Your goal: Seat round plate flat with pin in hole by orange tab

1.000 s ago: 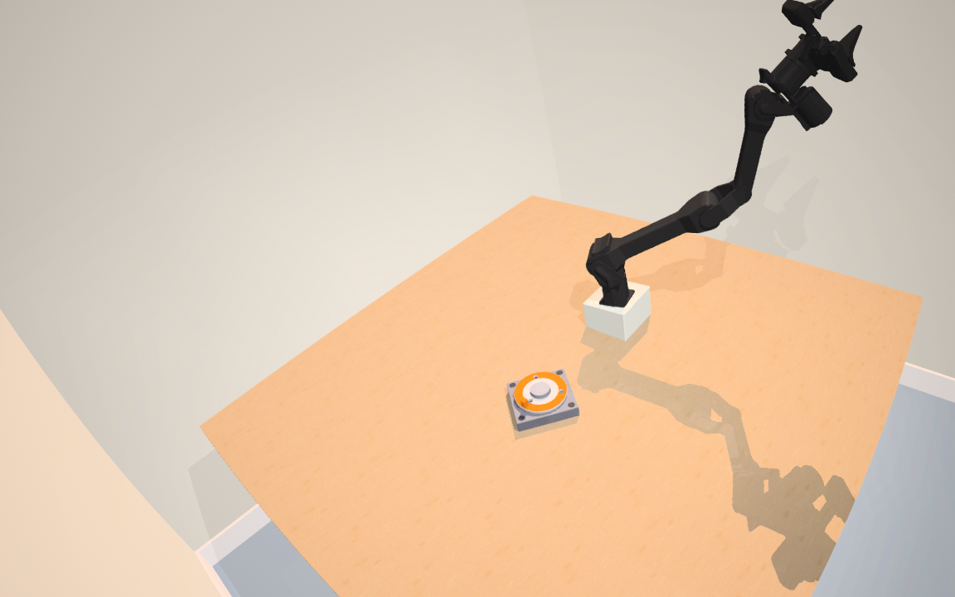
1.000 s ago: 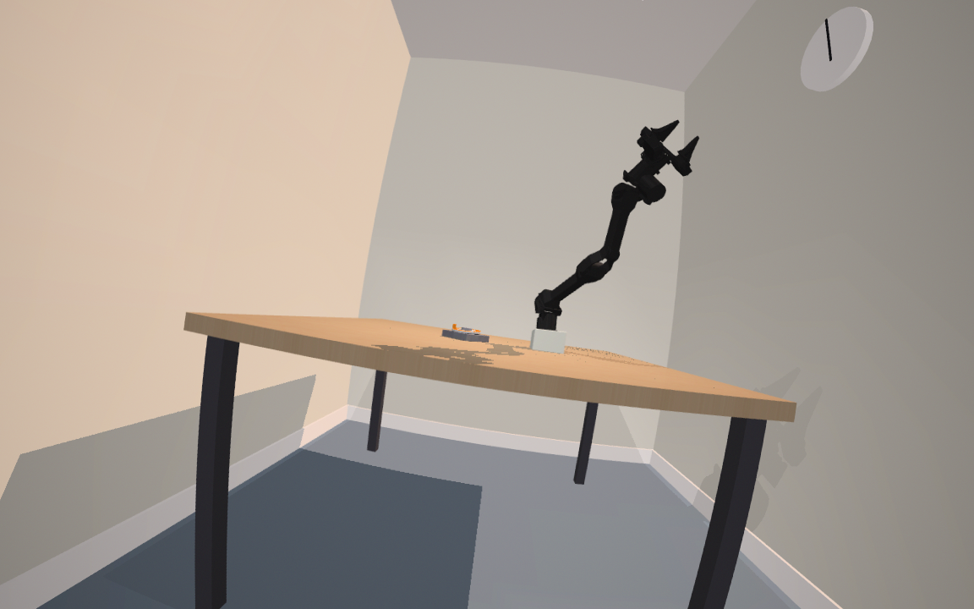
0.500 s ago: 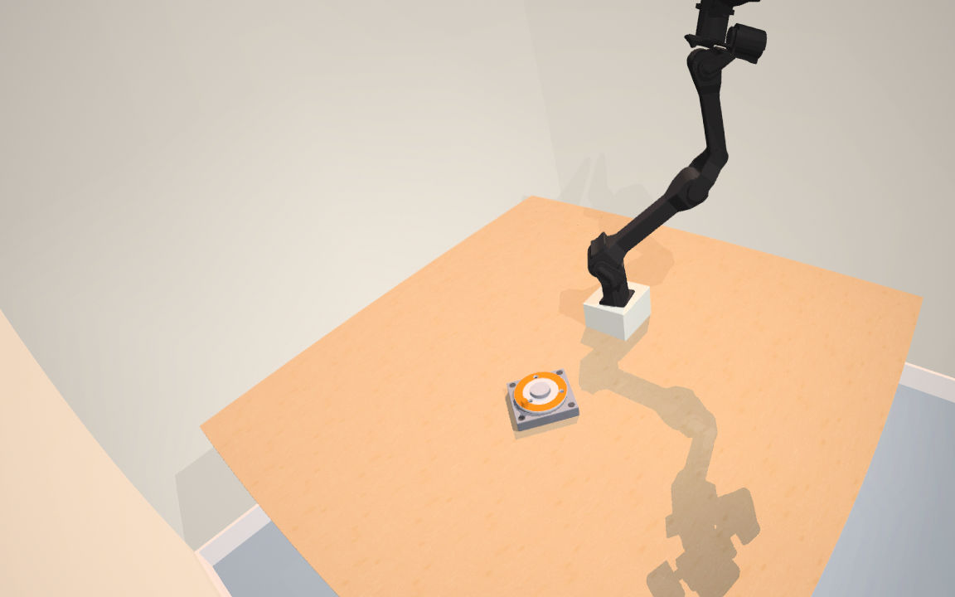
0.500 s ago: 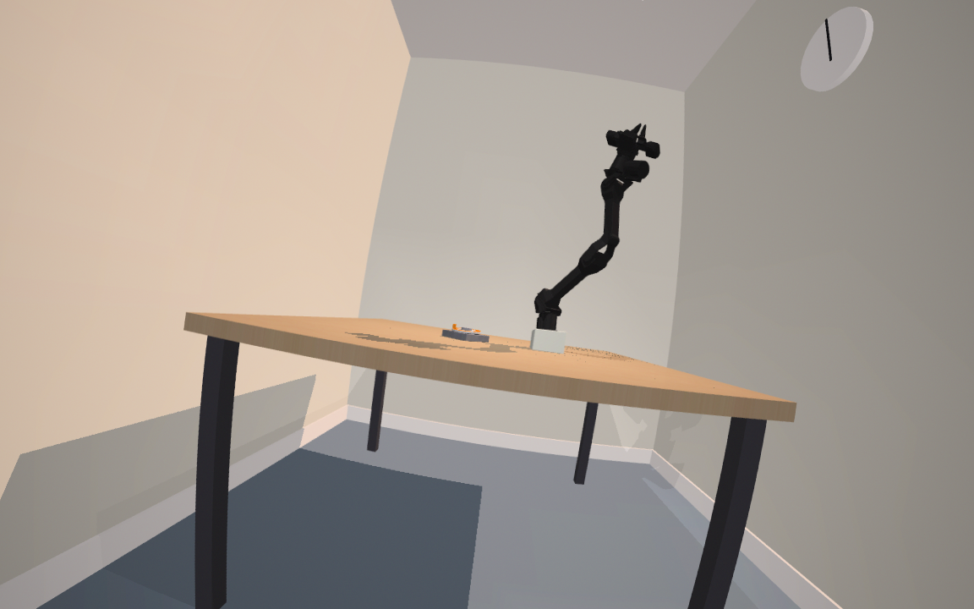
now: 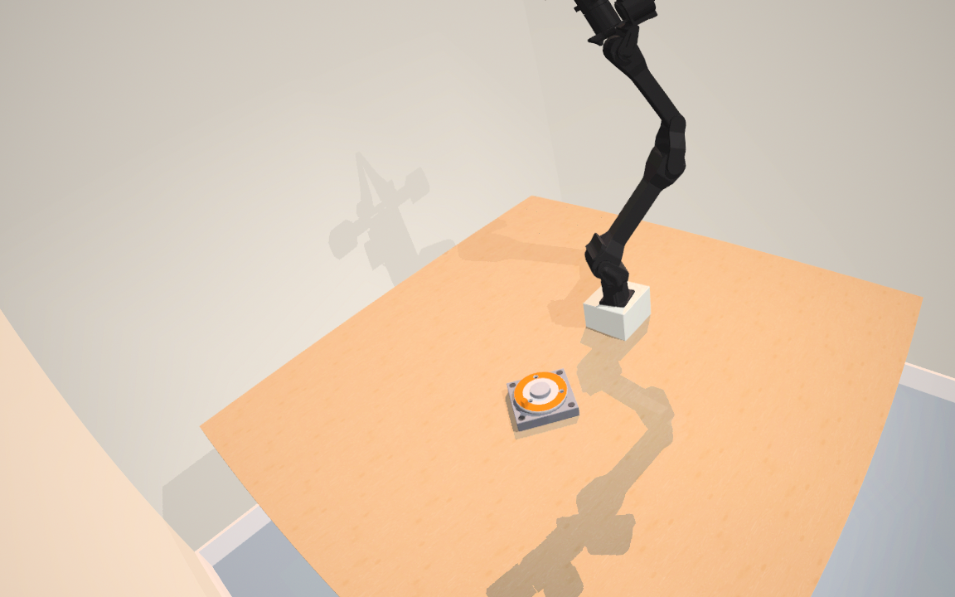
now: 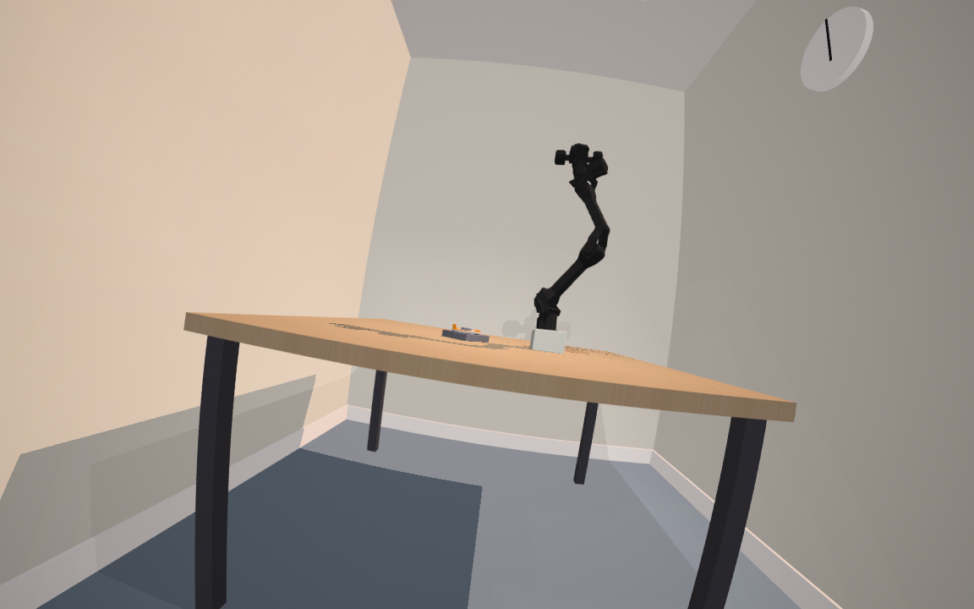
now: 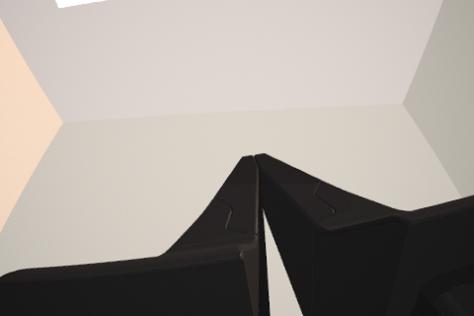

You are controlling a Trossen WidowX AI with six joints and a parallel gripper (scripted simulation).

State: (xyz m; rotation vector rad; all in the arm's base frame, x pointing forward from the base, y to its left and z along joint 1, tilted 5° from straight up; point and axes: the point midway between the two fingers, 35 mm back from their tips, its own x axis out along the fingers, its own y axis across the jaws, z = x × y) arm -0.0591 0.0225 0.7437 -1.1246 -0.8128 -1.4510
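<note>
We see the square wooden table top (image 5: 392, 475) on dark legs, carrying everything in the scene. From a small white block mount (image 5: 617, 310) near the table's far side rises the black jointed arm (image 5: 647, 174), reaching almost straight up, well above the table. At its upper end the black parallel-jaw gripper (image 7: 259, 161) points toward the ceiling; in the wrist view its two fingers meet at the tips with nothing between them, so we read it as closed and empty. Nearer the middle of the table, in front of the mount and well apart from the arm, lies the grey square base (image 5: 541, 402). On it sits the round orange-ringed plate (image 5: 538, 390) around a pale central post (image 5: 540, 387). The pin and the tab's hole are too small for us to make out.
</note>
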